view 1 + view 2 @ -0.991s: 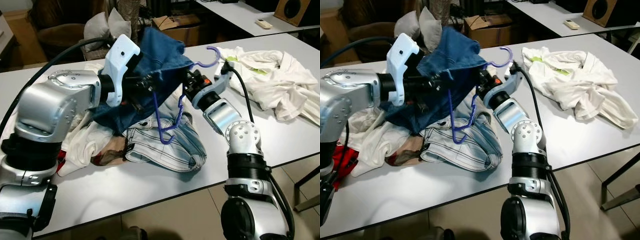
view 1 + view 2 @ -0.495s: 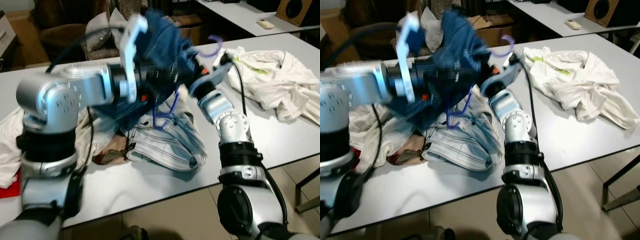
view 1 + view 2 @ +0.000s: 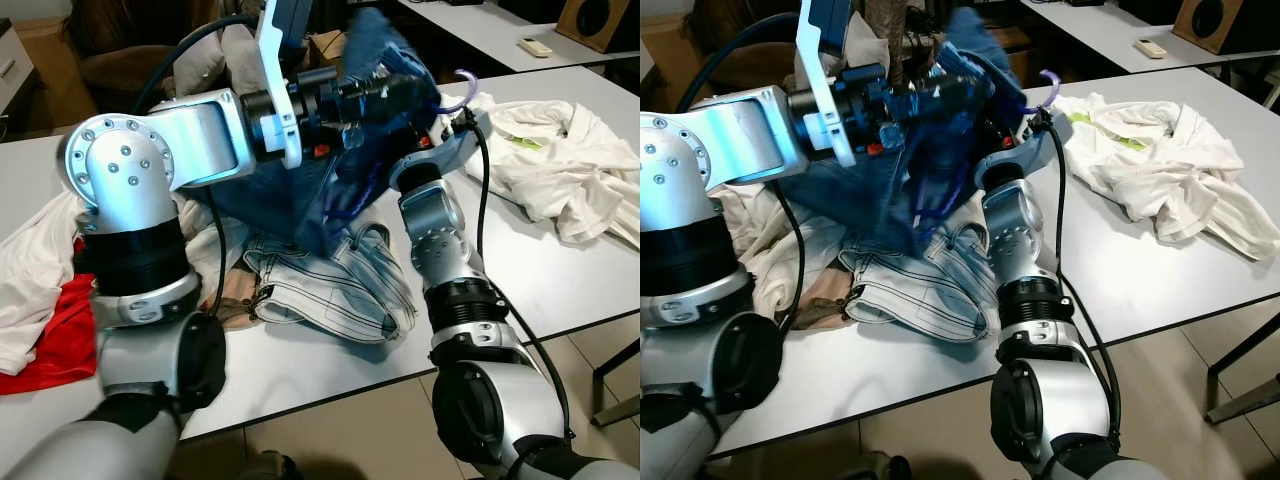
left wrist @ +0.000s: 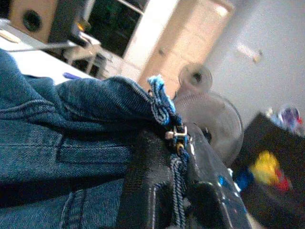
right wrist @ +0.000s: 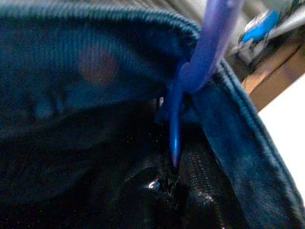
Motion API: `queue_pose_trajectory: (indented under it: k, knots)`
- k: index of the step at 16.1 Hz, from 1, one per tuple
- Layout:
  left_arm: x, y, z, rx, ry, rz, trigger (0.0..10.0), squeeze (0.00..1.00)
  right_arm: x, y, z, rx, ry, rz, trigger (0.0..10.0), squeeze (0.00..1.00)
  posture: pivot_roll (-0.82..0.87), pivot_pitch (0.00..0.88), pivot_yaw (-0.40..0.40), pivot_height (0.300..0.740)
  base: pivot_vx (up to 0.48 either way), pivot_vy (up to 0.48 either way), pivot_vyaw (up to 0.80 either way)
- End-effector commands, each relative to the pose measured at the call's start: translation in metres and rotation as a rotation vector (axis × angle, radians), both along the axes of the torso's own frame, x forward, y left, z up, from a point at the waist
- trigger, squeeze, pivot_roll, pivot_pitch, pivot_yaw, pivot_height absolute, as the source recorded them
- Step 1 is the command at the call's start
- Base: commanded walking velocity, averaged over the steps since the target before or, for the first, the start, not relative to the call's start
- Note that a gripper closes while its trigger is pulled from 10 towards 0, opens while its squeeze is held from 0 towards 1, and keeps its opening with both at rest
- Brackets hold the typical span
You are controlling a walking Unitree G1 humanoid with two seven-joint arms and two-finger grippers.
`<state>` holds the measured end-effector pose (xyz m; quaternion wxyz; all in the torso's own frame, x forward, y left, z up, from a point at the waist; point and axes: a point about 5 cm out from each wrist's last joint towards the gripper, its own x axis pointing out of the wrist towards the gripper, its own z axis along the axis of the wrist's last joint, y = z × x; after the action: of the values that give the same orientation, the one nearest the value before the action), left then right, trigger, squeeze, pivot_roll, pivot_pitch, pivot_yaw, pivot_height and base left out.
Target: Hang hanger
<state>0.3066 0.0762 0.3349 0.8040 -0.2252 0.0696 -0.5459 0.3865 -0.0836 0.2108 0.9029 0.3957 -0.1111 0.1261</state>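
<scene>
Raised since a second ago, the left gripper (image 3: 352, 92) now holds the dark denim (image 3: 385, 70) high above the table (image 3: 560, 270), its fingers clamped on the hem. The right gripper (image 5: 177, 188) is buried in the cloth, gripping the purple hanger (image 5: 200, 62), whose hook (image 3: 462, 82) pokes out beside a white shirt (image 3: 560, 160). Pale jeans (image 3: 330, 290) lie below.
</scene>
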Motion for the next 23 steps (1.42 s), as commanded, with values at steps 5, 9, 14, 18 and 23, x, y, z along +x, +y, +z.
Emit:
queue_pose_trajectory:
  k: [5, 9, 14, 18, 23]
  knots:
    - [0.012, 0.010, 0.059, -0.239, -0.079, 0.149, 0.0, 0.00, -0.012, 0.050, -0.038, -0.334, 0.134, 0.159, 10.0, 0.00, 0.04, 0.000, 0.068, 0.740, 0.000, 0.000, 0.00]
    - [0.037, 0.042, 0.093, -0.133, -0.280, 0.484, 0.0, 0.00, -0.024, 0.046, -0.023, -0.371, 0.133, 0.298, 10.0, 0.00, 0.01, 0.000, 0.081, 0.740, 0.000, 0.000, 0.00]
    - [0.083, 0.081, 0.021, 0.444, -0.367, 0.771, 0.4, 0.00, -0.046, 0.022, 0.045, -0.262, 0.006, 0.439, 10.0, 0.00, -0.01, 0.000, 0.095, 0.740, 0.000, 0.000, 0.00]
    - [0.095, 0.120, -0.073, 0.853, -0.251, 0.800, 0.0, 0.00, -0.070, 0.001, 0.078, -0.117, -0.009, 0.563, 10.0, 0.00, -0.04, 0.000, 0.096, 0.740, 0.000, 0.000, 0.00]
    - [0.072, 0.162, -0.139, 1.028, -0.182, 0.779, 0.0, 0.00, -0.080, -0.023, 0.080, -0.133, 0.064, 0.509, 10.0, 0.00, -0.07, 0.000, 0.101, 0.740, 0.000, 0.000, 0.00]
